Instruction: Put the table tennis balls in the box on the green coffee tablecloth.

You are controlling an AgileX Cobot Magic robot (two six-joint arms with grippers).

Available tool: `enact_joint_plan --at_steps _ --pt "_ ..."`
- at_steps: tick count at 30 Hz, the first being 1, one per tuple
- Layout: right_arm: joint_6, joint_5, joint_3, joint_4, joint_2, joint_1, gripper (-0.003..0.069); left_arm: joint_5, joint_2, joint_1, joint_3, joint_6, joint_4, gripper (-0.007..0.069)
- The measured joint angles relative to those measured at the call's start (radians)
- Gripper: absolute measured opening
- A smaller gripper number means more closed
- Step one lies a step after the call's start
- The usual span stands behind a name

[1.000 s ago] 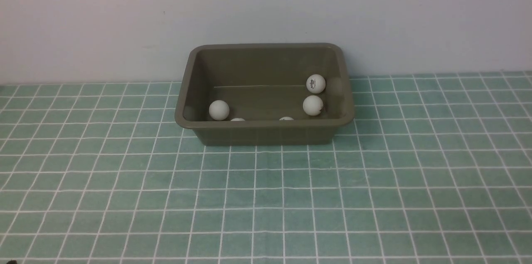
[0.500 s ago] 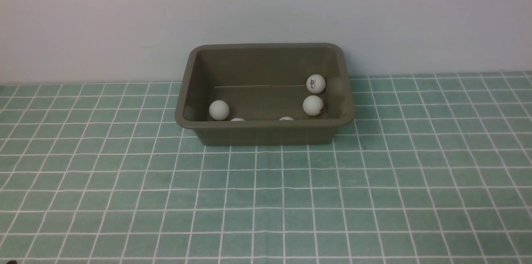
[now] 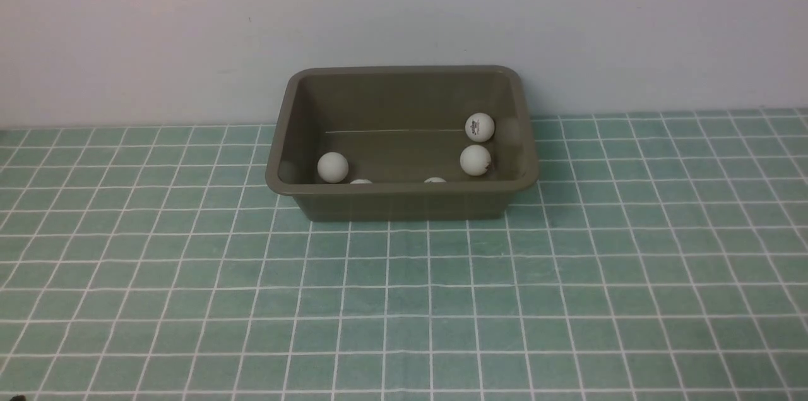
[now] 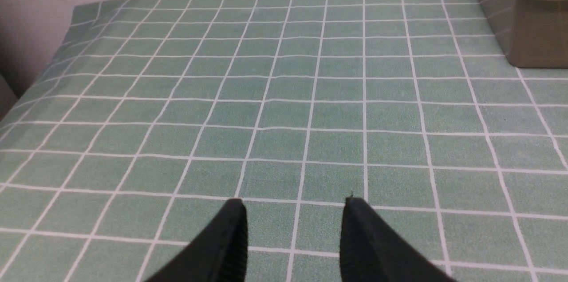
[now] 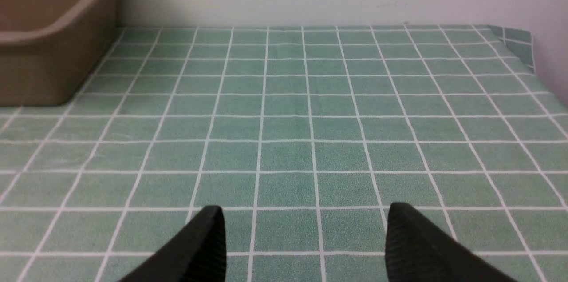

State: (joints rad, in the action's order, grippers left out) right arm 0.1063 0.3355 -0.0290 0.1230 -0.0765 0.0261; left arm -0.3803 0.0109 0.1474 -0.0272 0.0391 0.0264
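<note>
- Plain pale wall behind; green cloth point(image 3: 404, 300) covers the worktop.
- Box point(image 3: 404, 202) sits by the wall; five balls point(image 3: 332, 167) show inside, two half hidden by the near rim.
- Left hand point(image 4: 293, 204) and right hand point(image 5: 306, 215) released, empty, hovering over cloth.
- Balls look light, smooth, prone to roll: pinch across the middle.

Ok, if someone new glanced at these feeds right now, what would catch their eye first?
First, the olive-brown rectangular plastic tub standing against the wall at the far middle of the teal-green white-gridded cloth. Next, the small white table tennis balls inside it: three in full view and two more peeking over the near rim. The wrist views show the left gripper and right gripper open and empty over bare cloth.
</note>
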Motion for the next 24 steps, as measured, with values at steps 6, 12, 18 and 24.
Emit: enact_joint_plan --at_steps 6,12,18,24 --pt "-0.113 0.008 0.000 -0.045 0.000 0.000 0.0440 0.000 0.000 0.000 0.000 0.000 0.000 0.0268" --pt "-0.146 0.014 0.001 -0.071 0.037 0.000 0.0440 0.000 0.000 0.000 0.000 0.000 0.000 0.0268" --pt "-0.144 0.019 0.002 -0.090 0.062 0.000 0.0440 0.000 0.000 0.000 0.000 0.005 0.000 0.0268" --pt "-0.141 0.027 0.003 -0.111 0.086 0.000 0.0440 0.000 0.000 0.000 0.000 0.009 0.000 0.0268"
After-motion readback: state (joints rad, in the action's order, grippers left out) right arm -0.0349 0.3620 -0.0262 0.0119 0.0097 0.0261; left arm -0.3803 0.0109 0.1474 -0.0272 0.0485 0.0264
